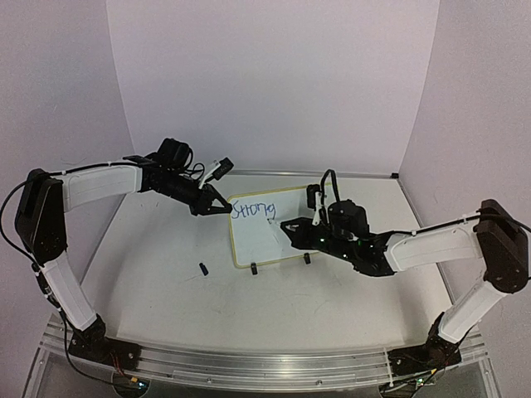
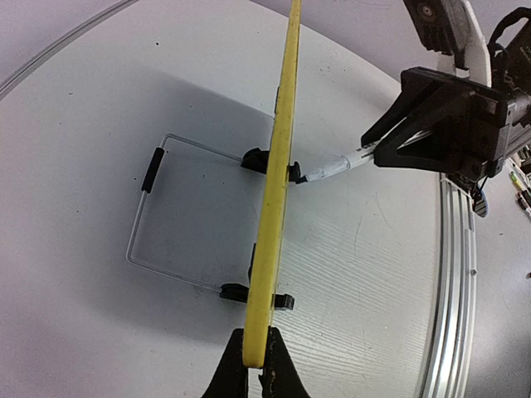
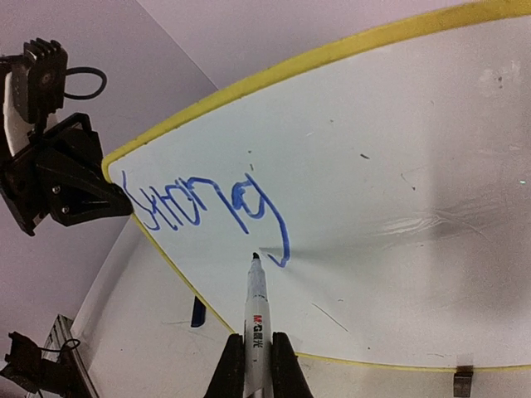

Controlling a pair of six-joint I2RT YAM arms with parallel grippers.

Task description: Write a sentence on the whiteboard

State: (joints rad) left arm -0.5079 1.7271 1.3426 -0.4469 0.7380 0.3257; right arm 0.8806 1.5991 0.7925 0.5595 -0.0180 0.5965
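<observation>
The whiteboard [image 1: 267, 240] stands on its clip feet at mid-table [image 1: 158, 307], toward the far edge. The left hand [image 1: 220, 207] is clamped on the yellow frame at the board's upper left corner. The right hand [image 3: 257, 365] is clamped on a marker [image 3: 255, 319], tip by the blue word "Strong". A small dark piece [image 1: 202, 269] lies left of the board.

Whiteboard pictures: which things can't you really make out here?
- Left wrist view: the whiteboard is edge-on, so its writing is hidden.
- Right wrist view: whether the marker tip touches the board is unclear; the board's right end is cut off by the frame.
- Top view: the small dark object left of the board is too small to identify; the right end effector covers part of the board.
</observation>
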